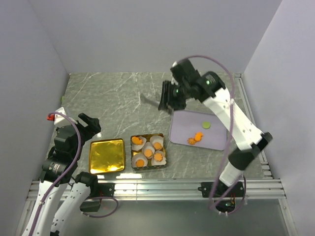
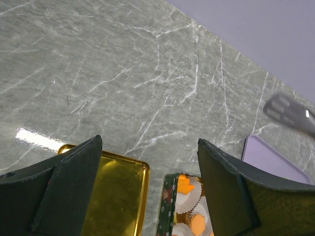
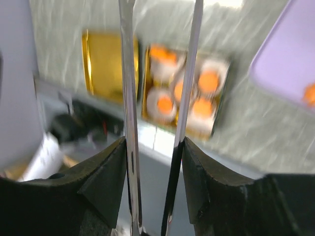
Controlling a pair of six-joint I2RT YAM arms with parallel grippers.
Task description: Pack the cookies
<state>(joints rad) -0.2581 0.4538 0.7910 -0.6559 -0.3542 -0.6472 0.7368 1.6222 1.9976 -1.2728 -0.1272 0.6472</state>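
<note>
A: Orange cookies, where are they?
B: Two lie on the lavender tray. Others sit in paper cups inside the tin, beside the gold lid.
A: And each hand?
B: The left hand is spread, gripping nothing, above the tabletop. The right hand pinches metal tongs near the tray's far corner.

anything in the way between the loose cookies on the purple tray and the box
Nothing visible. The cookies lie on the tray, the box sits beside it, and the narrow gap between them holds nothing. The right gripper, with tongs, hangs near the tray's far corner.
</note>
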